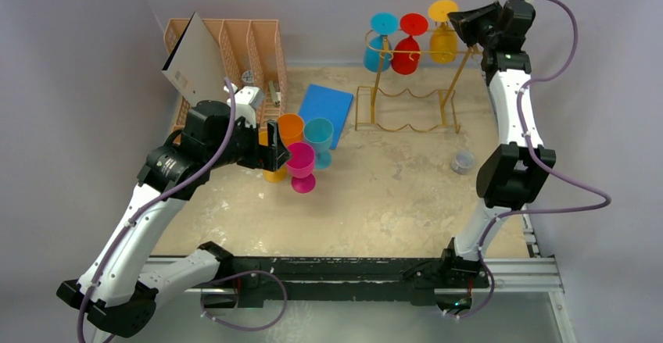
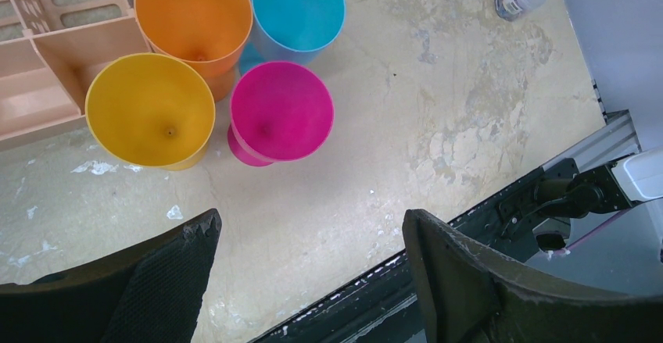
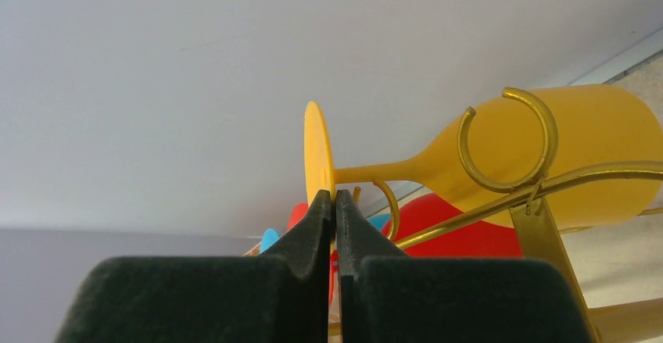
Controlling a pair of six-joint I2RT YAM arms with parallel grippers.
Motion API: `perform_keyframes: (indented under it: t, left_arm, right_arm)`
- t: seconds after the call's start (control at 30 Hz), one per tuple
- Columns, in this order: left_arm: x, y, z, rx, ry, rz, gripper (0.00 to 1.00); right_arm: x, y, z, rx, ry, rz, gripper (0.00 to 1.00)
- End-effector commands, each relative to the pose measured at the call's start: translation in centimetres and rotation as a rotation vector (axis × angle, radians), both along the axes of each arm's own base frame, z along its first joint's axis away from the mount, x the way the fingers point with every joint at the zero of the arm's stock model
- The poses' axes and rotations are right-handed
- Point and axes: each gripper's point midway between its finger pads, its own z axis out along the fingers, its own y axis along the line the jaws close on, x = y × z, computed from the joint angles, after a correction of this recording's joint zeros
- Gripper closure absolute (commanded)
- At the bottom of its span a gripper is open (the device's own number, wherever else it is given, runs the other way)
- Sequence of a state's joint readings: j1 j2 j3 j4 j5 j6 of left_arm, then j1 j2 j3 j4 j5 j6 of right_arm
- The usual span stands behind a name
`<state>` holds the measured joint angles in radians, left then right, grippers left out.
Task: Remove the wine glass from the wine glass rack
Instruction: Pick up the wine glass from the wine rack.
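Yellow wine glass (image 1: pixel 443 37), upper right of the overhead view. It hangs upside down from the wine glass rack (image 1: pixel 406 116), foot disc uppermost and bowl below. I judge that the stem sits between the top rails so that the wide foot carries the weight.

In my right wrist view the glass lies across the frame. Its stem runs from the thin, flat foot at centre to the rounded, translucent bowl (image 3: pixel 578 148) at right, behind an open gold wire loop (image 3: pixel 508 140).

My right gripper (image 3: pixel 335 198) is clamped on the lower rim of the foot. The two dark, matt pads are pressed almost together, with only the disc's edge between them. This hold suits sliding the foot out along the rails, which are smooth, round-section gold metal.

A red wine glass (image 1: pixel 406 46) and a blue wine glass (image 1: pixel 381 42) hang beside it in the same way.

My left gripper (image 2: pixel 309 226), at lower centre of its view, is spread wide and holds nothing. It sits above a magenta goblet (image 2: pixel 280 112), a yellow goblet (image 2: pixel 150 108), an orange goblet (image 2: pixel 193 15) and a teal goblet (image 2: pixel 299 11), all upright and glossy-walled on the mottled tabletop (image 2: pixel 469 108).
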<state>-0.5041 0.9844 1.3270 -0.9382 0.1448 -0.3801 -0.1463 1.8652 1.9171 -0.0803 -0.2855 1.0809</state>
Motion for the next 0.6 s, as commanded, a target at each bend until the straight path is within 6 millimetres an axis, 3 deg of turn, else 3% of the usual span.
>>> perform_keyframes:
  t: [0.0, 0.57]
  left_arm:
    - [0.4, 0.0, 0.5, -0.016, -0.014, 0.012, 0.15]
    - [0.1, -0.1, 0.5, -0.029, -0.014, 0.011, 0.16]
  right_arm:
    - [0.6, -0.3, 2.8, 0.017, -0.093, -0.005, 1.0]
    - [1.1, -0.2, 6.1, -0.146, -0.242, 0.034, 1.0]
